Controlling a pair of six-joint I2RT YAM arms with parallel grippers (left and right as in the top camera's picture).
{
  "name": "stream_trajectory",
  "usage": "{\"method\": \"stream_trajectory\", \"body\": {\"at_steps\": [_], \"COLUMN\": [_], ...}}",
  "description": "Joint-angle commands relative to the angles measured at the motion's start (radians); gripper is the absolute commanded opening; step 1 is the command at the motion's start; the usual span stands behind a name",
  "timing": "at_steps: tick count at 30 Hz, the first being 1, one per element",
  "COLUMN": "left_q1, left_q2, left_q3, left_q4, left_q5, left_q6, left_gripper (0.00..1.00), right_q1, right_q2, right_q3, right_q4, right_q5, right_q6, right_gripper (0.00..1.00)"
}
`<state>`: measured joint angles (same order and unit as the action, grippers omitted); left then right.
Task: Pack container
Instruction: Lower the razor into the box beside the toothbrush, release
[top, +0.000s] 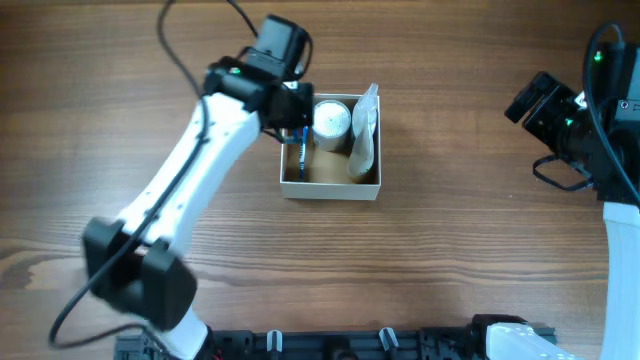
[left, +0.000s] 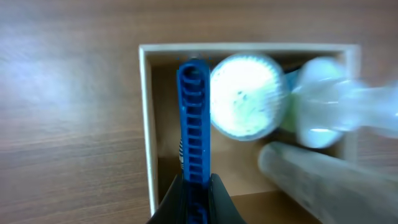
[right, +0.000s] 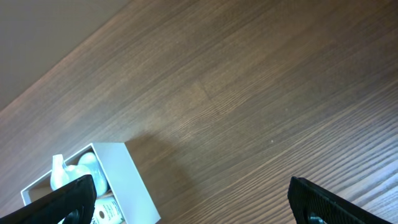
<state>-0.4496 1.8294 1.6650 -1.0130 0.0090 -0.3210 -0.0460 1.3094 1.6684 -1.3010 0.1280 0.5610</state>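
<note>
The container is a square white-walled cardboard box with a tan inside, at the table's middle. It also shows in the left wrist view and the right wrist view. Inside it stand a white round jar and a clear bottle. My left gripper is shut on a blue ribbed stick-like item and holds it inside the box's left part, beside the jar. My right gripper is open and empty, far right of the box.
The box stands on a brown wood-grain table. My right arm hangs over the far right edge. Black fixtures line the front edge.
</note>
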Motion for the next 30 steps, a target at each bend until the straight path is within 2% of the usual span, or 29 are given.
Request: {"method": "stream_trajectory", "body": {"at_steps": [1, 3, 6, 13, 20, 21, 22, 28, 30], "left_q1": [0.003, 0.005, 0.005, 0.009, 0.009, 0.009, 0.008, 0.008, 0.008], "left_q2": [0.084, 0.108, 0.116, 0.034, -0.164, -0.197, -0.234, -0.481, -0.551], "left_q3": [-0.016, -0.016, -0.016, -0.015, -0.015, -0.015, -0.015, -0.015, -0.015], "left_q4": [0.004, 0.007, 0.006, -0.016, -0.13, -0.14, -0.153, -0.273, -0.29], "left_q5": [-0.003, -0.003, -0.003, -0.003, -0.003, -0.002, -0.002, -0.002, -0.049], "left_q6": [0.002, 0.003, 0.003, 0.002, 0.002, 0.002, 0.002, 0.002, 0.012], "left_gripper": [0.08, 0.17, 0.42, 0.56, 0.73, 0.84, 1.0, 1.0, 1.0], "right_q1": [-0.004, -0.004, -0.004, -0.004, -0.004, -0.004, -0.004, -0.004, -0.004], "right_q2": [0.011, 0.011, 0.011, 0.011, 0.011, 0.011, 0.011, 0.011, 0.011], "right_q3": [0.008, 0.008, 0.008, 0.008, 0.008, 0.008, 0.008, 0.008, 0.008], "right_q4": [0.002, 0.002, 0.002, 0.002, 0.002, 0.002, 0.002, 0.002, 0.002], "right_q5": [0.006, 0.006, 0.006, 0.006, 0.006, 0.006, 0.006, 0.006, 0.006], "right_q6": [0.016, 0.016, 0.016, 0.016, 0.016, 0.015, 0.016, 0.016, 0.016], "right_gripper": [1.0, 1.0, 1.0, 1.0, 1.0, 1.0, 1.0, 1.0, 1.0]}}
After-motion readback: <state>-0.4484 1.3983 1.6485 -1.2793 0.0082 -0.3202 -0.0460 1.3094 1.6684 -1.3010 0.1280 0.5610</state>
